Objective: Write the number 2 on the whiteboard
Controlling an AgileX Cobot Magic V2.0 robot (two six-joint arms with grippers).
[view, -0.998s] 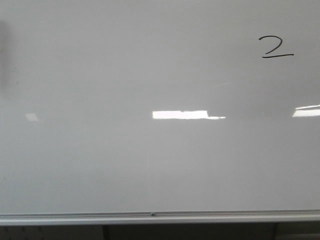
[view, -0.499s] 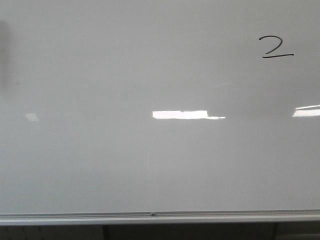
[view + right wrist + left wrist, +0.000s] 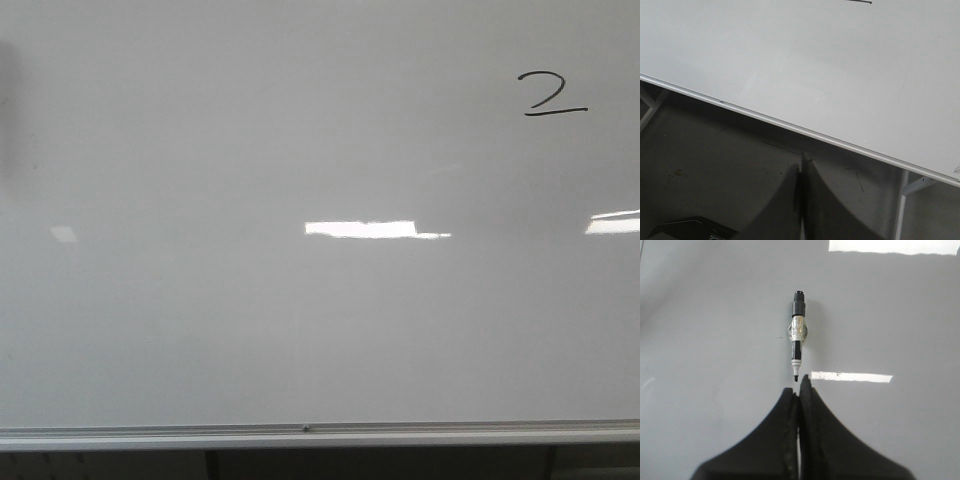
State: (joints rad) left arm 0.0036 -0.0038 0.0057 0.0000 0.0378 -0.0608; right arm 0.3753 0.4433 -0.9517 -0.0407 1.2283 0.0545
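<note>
The whiteboard (image 3: 250, 330) fills the front view, and neither gripper shows there. The number 2 (image 3: 550, 95) is drawn in thin black line at its upper right. In the left wrist view a black-and-white marker (image 3: 798, 335) rests on the whiteboard (image 3: 715, 340), uncapped tip pointing at my left gripper (image 3: 799, 389). That gripper is shut on nothing, its tips just short of the marker's tip. My right gripper (image 3: 802, 162) is shut and empty over dark floor, below the board's silver edge rail (image 3: 790, 129). Only the digit's base stroke (image 3: 858, 1) shows there.
Bright rectangular light reflections (image 3: 360, 229) lie across the board. A dark smudge or shadow (image 3: 8, 110) sits at its left edge. The silver rail (image 3: 300, 435) runs along the bottom. A white stand leg (image 3: 900, 210) and a dark object (image 3: 690, 229) show below the board.
</note>
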